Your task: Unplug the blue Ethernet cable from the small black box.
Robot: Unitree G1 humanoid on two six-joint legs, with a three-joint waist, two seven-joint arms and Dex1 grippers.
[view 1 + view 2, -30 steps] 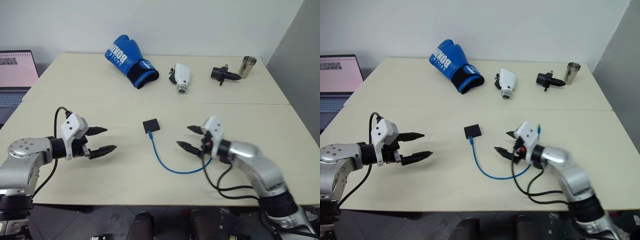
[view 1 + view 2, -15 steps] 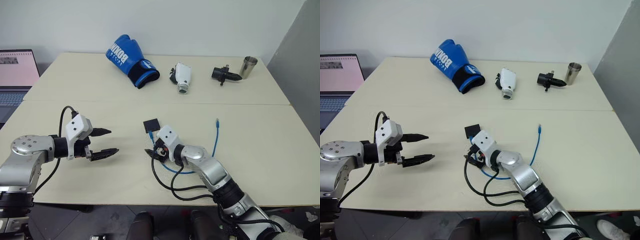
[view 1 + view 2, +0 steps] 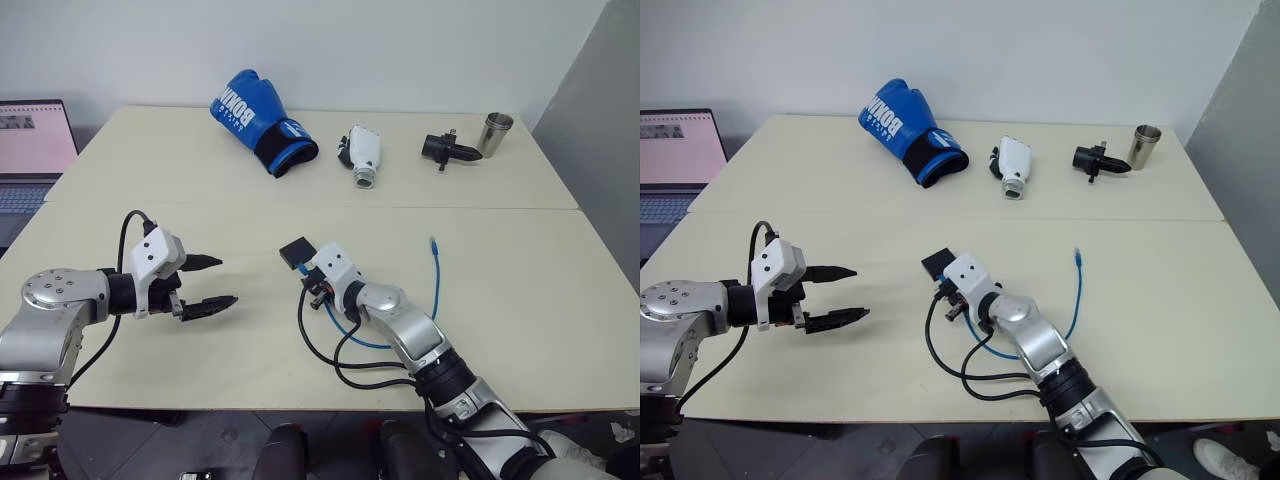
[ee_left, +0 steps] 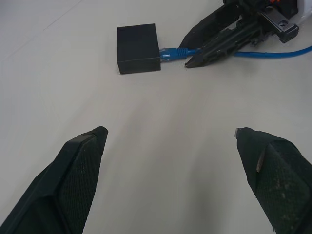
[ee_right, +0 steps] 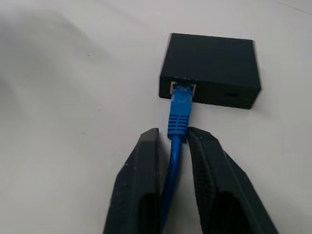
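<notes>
The small black box (image 3: 296, 251) lies flat near the table's middle, with the blue Ethernet cable (image 5: 179, 114) plugged into its near edge. My right gripper (image 5: 174, 139) is closing on the cable just behind the plug, a short way from the box. From there the cable (image 3: 438, 280) loops to the right, and its free clear plug rests on the table. My left gripper (image 3: 222, 281) hovers open to the left of the box with nothing between its fingers. In the left wrist view, the box (image 4: 138, 48) lies ahead of it.
Along the table's far side sit a blue boxing glove (image 3: 262, 120), a white gadget (image 3: 362, 153), a black cylindrical gadget (image 3: 448, 149) and a metal cup (image 3: 494, 131). A laptop (image 3: 30, 150) stands off the left edge. Black wires trail from my right wrist over the table.
My right arm swung left across the table to the box and its fingers are closing on the cable by the plug. The cable's free end now lies out to the right. My left gripper held still.
</notes>
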